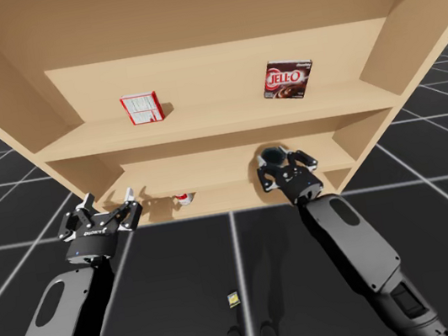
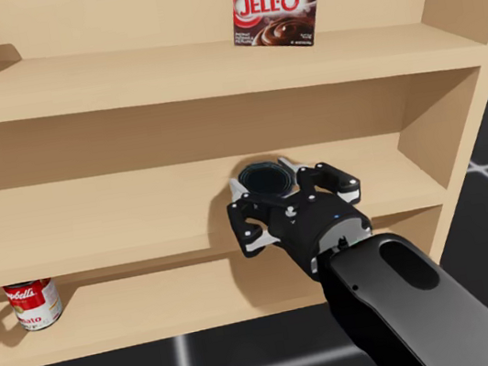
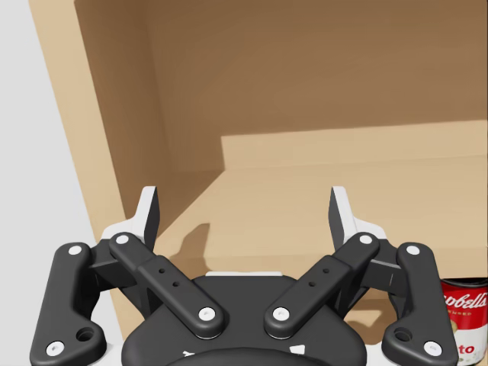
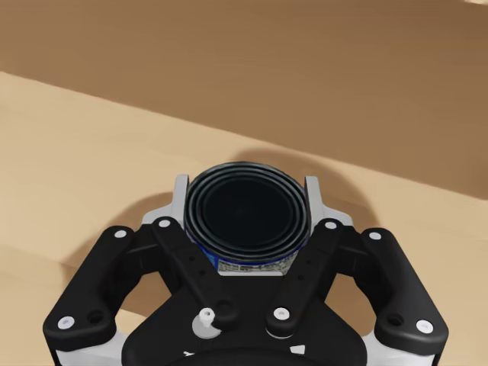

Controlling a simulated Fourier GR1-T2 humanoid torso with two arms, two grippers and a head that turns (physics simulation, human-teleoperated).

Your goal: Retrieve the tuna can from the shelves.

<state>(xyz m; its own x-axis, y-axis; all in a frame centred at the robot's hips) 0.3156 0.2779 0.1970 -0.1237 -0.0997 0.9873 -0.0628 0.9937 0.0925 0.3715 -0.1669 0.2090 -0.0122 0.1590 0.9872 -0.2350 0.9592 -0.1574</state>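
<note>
While outstretched, right claw point(image 4: 246, 192) around can point(image 4: 245, 221)

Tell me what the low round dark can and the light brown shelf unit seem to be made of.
The low round dark can looks like metal: its top shows pressed concentric rings and a faint sheen. The light brown shelf unit looks like matt wood or board: flat tan panels without gloss; no grain shows, so this is uncertain.

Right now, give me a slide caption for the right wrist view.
My right claw shut on the dark-topped, blue-sided round tuna can inside the tan wooden shelves.
</note>
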